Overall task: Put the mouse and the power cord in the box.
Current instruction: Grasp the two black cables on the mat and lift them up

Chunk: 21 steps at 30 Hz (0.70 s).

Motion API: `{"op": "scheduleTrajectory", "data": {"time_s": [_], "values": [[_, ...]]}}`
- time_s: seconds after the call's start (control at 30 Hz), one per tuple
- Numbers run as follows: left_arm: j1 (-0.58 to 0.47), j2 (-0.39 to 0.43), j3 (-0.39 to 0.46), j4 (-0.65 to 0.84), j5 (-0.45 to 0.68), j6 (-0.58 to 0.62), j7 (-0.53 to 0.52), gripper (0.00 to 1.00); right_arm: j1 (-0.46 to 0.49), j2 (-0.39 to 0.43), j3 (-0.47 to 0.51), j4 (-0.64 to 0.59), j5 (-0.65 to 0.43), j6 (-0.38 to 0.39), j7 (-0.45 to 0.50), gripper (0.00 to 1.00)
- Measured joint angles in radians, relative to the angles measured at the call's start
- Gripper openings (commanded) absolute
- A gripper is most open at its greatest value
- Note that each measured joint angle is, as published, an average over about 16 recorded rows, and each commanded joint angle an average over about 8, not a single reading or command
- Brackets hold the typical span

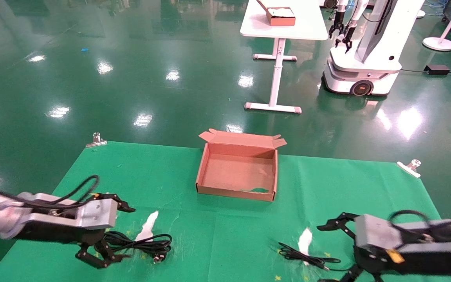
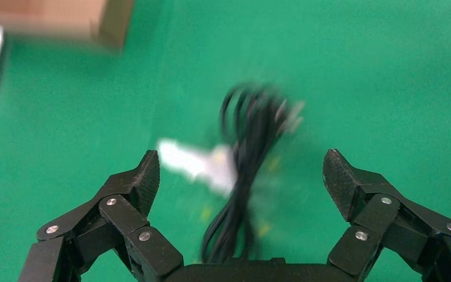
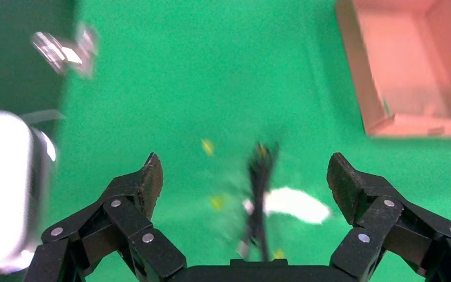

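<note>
The brown cardboard box point(image 1: 233, 192) stands open at mid-table, its flaps along the far edge; it also shows in the right wrist view point(image 3: 361, 88). The power cord point(image 1: 143, 243), a thick black looped bundle with a plug point(image 1: 159, 257), lies at the front left. My left gripper point(image 1: 129, 233) is open just above it, and the cord point(image 2: 246, 147) runs between the spread fingers point(image 2: 147, 176). A thin black cable bundle point(image 1: 303, 256) lies at the front right. My right gripper point(image 1: 321, 253) is open over that cable point(image 3: 258, 194). The mouse body does not show.
White worn patches point(image 1: 147, 227) point(image 1: 305, 239) mark the green cloth point(image 1: 366, 196) beside each cable. Metal clips point(image 1: 96, 140) point(image 1: 409, 166) hold its far corners. Beyond the table are a white table with a small brown box point(image 1: 280, 15) and another robot point(image 1: 366, 58).
</note>
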Motion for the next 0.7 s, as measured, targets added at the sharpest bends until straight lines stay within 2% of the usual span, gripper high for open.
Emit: {"op": "scheduleTrajectory", "data": {"time_s": [0.13, 0.3, 0.7], "values": [[-0.042, 0.072, 0.046, 0.140, 0.096, -0.056, 0.082, 1.00, 0.052, -0.069, -0.045, -0.133, -0.097, 0.044, -0.089, 1.00], [-0.072, 0.146, 0.080, 0.293, 0.161, -0.120, 0.175, 1.00, 0.097, -0.145, -0.081, -0.288, -0.169, 0.096, -0.183, 1.00], [-0.101, 0.229, 0.102, 0.514, 0.201, -0.228, 0.335, 1.00, 0.159, -0.234, -0.106, -0.520, -0.220, 0.167, -0.338, 1.00]]}}
